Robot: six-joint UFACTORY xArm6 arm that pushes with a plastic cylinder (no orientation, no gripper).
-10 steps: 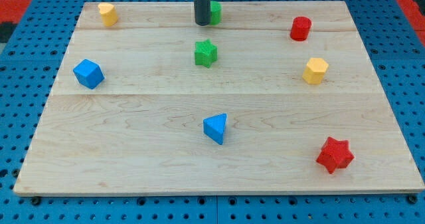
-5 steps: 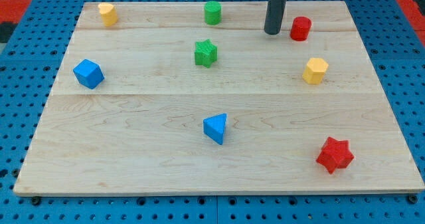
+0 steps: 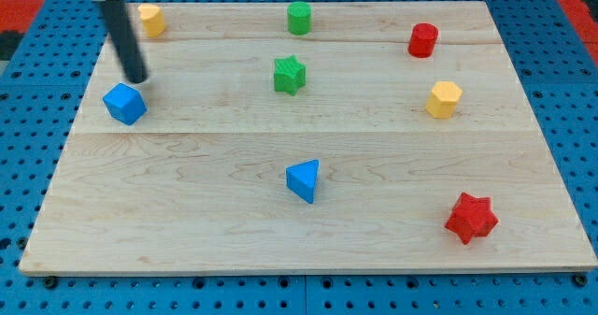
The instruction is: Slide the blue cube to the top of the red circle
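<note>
The board [image 3: 308, 212] is pale wood with a fine grain; around it lies a blue base [image 3: 28, 165] with dark holes. At the left is the blue cube [image 3: 124, 104], at the upper right the red circle [image 3: 422, 39]. Upper centre, the star [image 3: 290, 74] is green, and my tip [image 3: 137, 78] is dark grey

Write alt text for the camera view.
My tip sits just above the blue cube at the wooden board's left; the red circle stands far off at upper right, with six other coloured blocks scattered about.
</note>
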